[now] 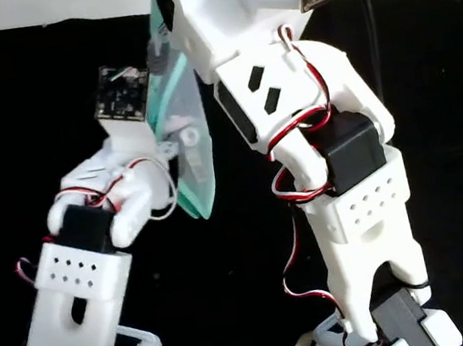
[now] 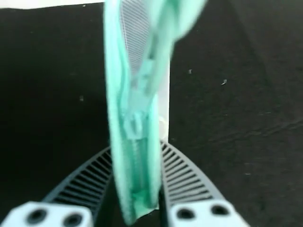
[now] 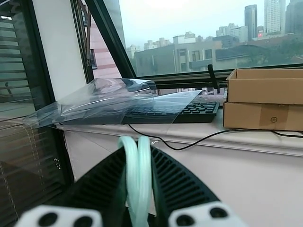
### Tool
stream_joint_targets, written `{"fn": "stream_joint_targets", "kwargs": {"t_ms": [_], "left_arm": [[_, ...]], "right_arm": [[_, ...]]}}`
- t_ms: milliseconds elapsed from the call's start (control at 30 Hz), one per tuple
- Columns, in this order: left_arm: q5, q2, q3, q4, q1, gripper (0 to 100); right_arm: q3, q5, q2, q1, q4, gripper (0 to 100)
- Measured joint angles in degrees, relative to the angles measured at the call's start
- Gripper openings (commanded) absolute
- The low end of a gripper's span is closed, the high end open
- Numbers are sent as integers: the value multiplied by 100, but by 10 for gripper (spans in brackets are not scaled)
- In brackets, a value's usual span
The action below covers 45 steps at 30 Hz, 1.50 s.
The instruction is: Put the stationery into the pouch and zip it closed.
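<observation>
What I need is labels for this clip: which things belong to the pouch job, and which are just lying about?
Job: green pouch, clamped by left gripper and right gripper.
Lying about: keyboard, clear plastic sheet, two cardboard boxes, black cable.

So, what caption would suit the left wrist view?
Left gripper pinching the green pouch along its zipper edge, black table behind.

Bright daylight from the window; black table hides shadows; pouch seemingly washed out by glare.
</observation>
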Motion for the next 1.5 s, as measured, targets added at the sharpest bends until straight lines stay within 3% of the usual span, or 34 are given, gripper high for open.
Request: {"fn": "stream_joint_targets", "kwargs": {"t_ms": [267,667,1033,1500], "left_arm": [[-220,-659,9,800,26,7],[-686,-1451,0,1749,26,7],[-686,-1512,-9,1855,-237,7],[-686,-1521,-9,1925,-281,7]], "right_arm": [[0,0,18,44,0,5],[9,0,281,1073,9,5],[9,-9,1626,1873,-53,5],[9,-9,2646,2321,-1697,5]]}}
